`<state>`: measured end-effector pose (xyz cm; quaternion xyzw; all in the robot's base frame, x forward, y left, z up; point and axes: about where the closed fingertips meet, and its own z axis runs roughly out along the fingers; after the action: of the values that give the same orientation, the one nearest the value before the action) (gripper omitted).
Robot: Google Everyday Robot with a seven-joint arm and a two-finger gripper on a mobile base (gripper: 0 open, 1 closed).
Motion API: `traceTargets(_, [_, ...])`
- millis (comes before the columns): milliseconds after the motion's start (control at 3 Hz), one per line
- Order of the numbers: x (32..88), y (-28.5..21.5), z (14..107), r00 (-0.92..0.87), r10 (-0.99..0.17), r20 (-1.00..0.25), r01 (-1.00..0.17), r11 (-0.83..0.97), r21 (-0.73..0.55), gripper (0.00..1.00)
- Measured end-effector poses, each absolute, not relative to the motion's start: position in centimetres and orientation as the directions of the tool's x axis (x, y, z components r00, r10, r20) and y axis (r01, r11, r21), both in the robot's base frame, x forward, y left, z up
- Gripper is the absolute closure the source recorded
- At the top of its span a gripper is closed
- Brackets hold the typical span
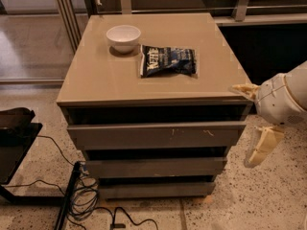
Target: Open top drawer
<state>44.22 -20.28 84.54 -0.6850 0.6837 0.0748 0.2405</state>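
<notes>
The top drawer is the wide grey-taupe front just under the cabinet top, with small pale scratches right of centre. A dark gap runs above it and its inside does not show. My gripper is at the cabinet's right front corner, next to the drawer's right end. It is open: one cream finger points left at the level of the cabinet top's edge, and the other hangs down beside the drawer front. It holds nothing.
A white bowl and a dark chip bag lie on the cabinet top. Two narrower drawer fronts sit below. Black cables and a dark stand lie on the floor at left.
</notes>
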Motion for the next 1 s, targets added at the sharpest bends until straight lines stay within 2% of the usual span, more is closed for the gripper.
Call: traceTargets(1000, [44.9, -15.9, 76.0, 0.065, -0.873, -0.482, -0.992, -0.002, -0.129, 0.00])
